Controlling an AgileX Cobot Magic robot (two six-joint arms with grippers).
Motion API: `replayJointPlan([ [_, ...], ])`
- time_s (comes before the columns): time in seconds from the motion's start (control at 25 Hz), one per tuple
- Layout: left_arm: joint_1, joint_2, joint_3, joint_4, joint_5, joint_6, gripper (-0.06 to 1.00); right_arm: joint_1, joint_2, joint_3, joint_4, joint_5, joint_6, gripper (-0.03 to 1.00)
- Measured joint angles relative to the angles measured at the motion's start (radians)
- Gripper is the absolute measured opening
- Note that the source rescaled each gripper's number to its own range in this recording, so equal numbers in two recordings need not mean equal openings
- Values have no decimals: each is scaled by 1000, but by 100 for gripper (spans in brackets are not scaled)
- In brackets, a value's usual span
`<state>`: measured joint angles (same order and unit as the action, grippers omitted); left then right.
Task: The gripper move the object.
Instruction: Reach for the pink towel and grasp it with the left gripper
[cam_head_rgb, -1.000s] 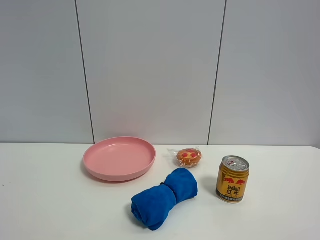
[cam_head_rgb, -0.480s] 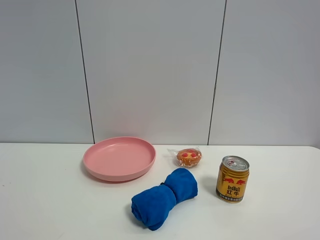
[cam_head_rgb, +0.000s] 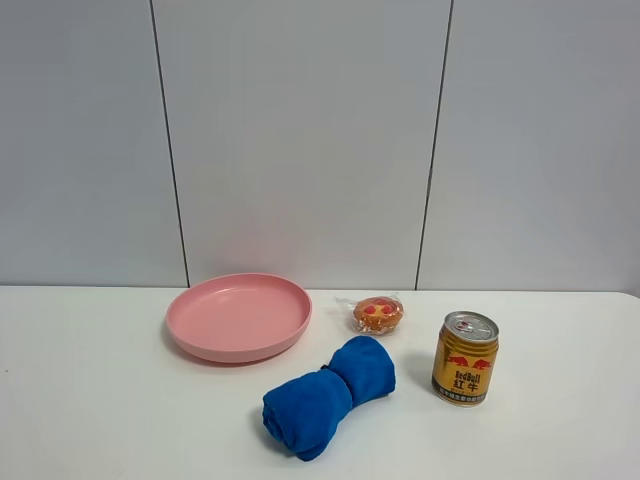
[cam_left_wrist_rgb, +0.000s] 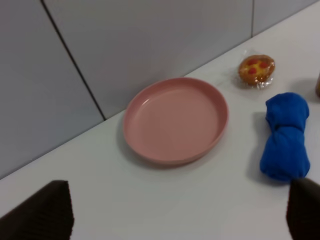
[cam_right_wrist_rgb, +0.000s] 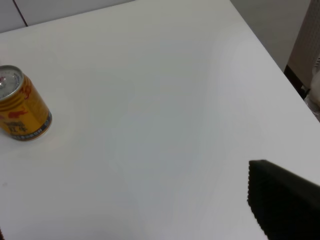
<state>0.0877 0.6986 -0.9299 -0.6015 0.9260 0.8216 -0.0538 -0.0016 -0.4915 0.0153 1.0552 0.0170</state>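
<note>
A pink plate (cam_head_rgb: 238, 316) sits on the white table, left of centre. A wrapped orange pastry (cam_head_rgb: 378, 314) lies just right of it. A rolled blue towel (cam_head_rgb: 328, 396) lies in front of the pastry, and a gold Red Bull can (cam_head_rgb: 466, 358) stands upright to the right. No gripper shows in the exterior view. The left wrist view shows the plate (cam_left_wrist_rgb: 175, 119), the pastry (cam_left_wrist_rgb: 256, 70) and the towel (cam_left_wrist_rgb: 285, 136). My left gripper (cam_left_wrist_rgb: 175, 217) is open and empty, well short of them. My right gripper (cam_right_wrist_rgb: 135, 220) is open and empty, away from the can (cam_right_wrist_rgb: 20, 105).
The white table (cam_head_rgb: 100, 400) ends at a grey panelled wall (cam_head_rgb: 300, 140) behind the objects. The right wrist view shows the table's right edge (cam_right_wrist_rgb: 270, 55) with a drop beyond it.
</note>
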Motion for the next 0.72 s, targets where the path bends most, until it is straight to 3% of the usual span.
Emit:
replayJointPlan([
  [0.24,-35,322,-107,-6,-19,35,94,0,0,0,0,0,0,100],
  [0.44,-197,504,-184,3,-92,40,94,0,0,0,0,0,0,100],
  [0.72,-469,734,-200,77,-248,17,94,0,0,0,0,0,0,100],
])
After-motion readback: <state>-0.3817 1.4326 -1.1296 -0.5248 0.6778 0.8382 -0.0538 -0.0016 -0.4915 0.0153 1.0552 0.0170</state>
